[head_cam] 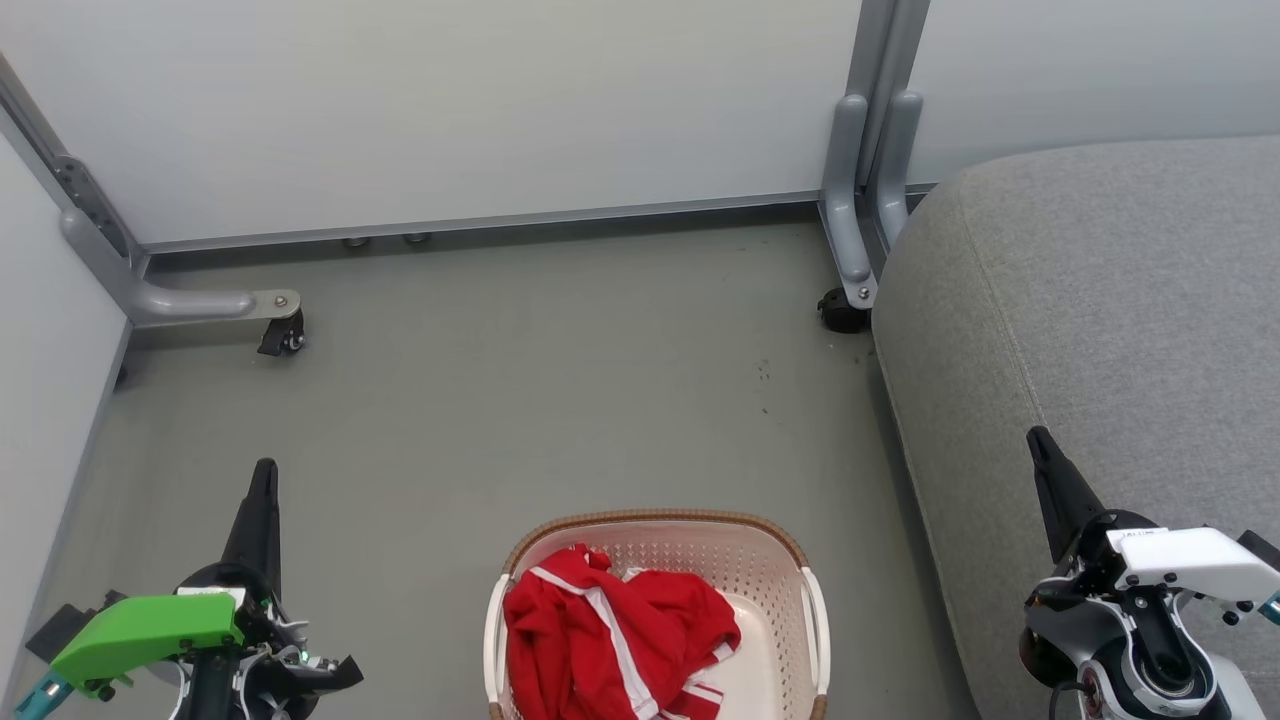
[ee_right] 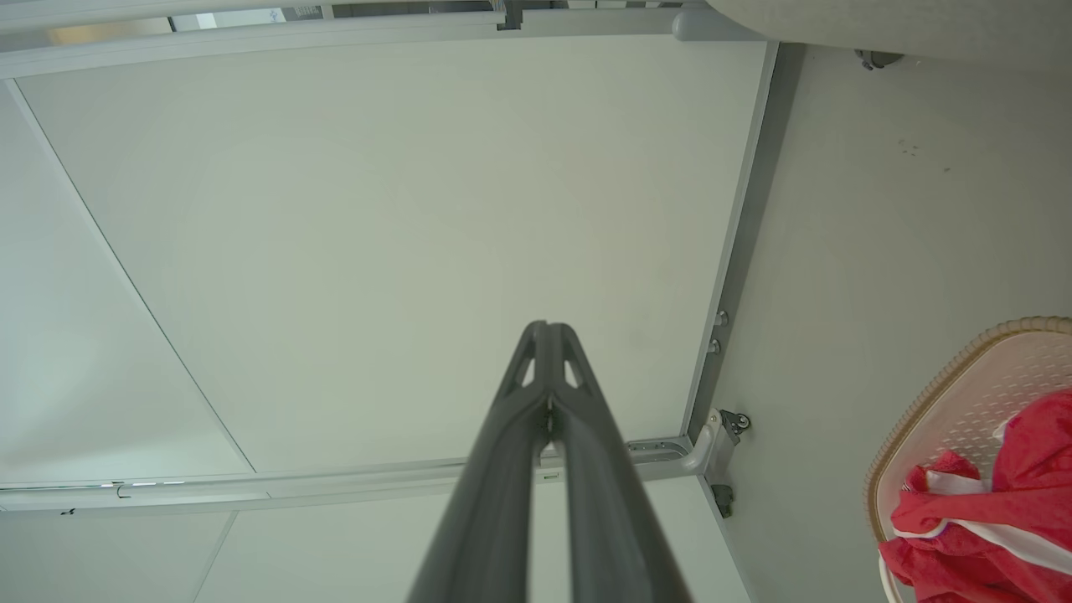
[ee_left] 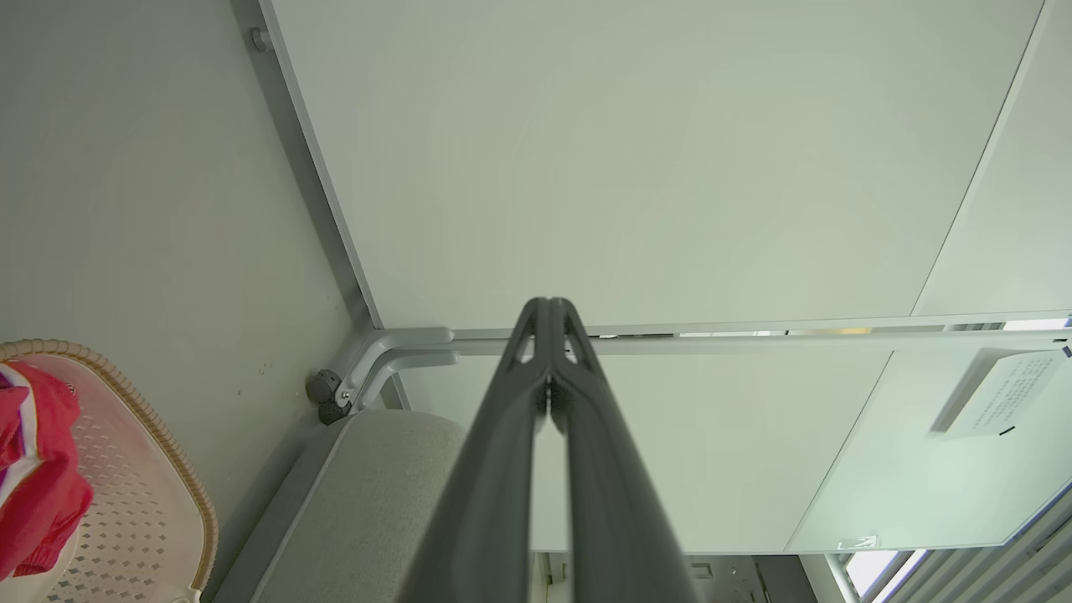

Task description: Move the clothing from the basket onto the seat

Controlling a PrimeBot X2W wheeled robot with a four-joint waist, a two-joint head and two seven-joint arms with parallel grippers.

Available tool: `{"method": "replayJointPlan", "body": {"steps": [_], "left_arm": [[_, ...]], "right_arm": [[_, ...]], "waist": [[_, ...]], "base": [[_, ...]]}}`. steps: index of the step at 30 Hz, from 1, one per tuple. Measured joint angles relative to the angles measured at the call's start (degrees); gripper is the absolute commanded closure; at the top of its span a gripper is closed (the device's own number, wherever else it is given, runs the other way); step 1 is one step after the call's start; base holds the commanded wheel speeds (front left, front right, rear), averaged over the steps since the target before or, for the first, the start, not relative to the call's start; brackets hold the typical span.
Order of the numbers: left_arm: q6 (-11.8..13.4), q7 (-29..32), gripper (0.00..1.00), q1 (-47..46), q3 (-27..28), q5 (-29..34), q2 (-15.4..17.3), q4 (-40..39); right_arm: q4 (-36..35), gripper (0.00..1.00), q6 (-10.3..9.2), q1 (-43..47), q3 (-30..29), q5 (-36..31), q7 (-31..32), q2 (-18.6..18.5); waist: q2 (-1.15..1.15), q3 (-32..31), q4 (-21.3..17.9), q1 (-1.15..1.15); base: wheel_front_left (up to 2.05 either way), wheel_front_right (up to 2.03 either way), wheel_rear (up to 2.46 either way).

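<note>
Currently, your red soft sports clothing with white stripes (head_cam: 615,640) lies heaped in the cream-white perforated plastic basket with a brown woven-look rim (head_cam: 655,519), mostly toward its left side. The basket stands on the grey floor (head_cam: 550,380), near the large light-grey fabric seat (head_cam: 1100,300) on your right. Left jaws: fully closed, holding nothing, above the floor. Right jaws: fully closed, holding nothing, seen against the seat.
</note>
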Motion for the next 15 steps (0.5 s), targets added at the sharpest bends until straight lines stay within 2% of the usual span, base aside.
{"method": "replayJointPlan", "body": {"steps": [5, 6, 15], "left_arm": [[0.0, 0.0, 1.0, 0.0, 0.0, 0.01, 0.0, -0.02], [0.02, -0.01, 0.0, 0.05, -0.03, 0.01, -0.03, 0.14], [0.1, -1.64, 0.0, 1.26, -1.8, 0.24, -0.3, 0.8]], "right_arm": [[0.0, 1.0, 0.0, 0.0, 0.0, 0.0, 0.0, 0.01], [0.14, 0.0, 0.0, 0.07, -0.01, 0.01, 0.0, 0.04], [0.38, 0.0, -0.03, 1.36, 1.2, -0.76, -1.63, 0.42]], "waist": [[0.0, 0.0, 0.0, 0.0], [0.0, 0.0, 0.0, 0.0], [0.0, 0.08, -0.01, 0.0]], "base": [[0.0, 0.0, 0.0], [0.0, 0.0, 0.0], [0.0, 0.0, 0.0]]}}
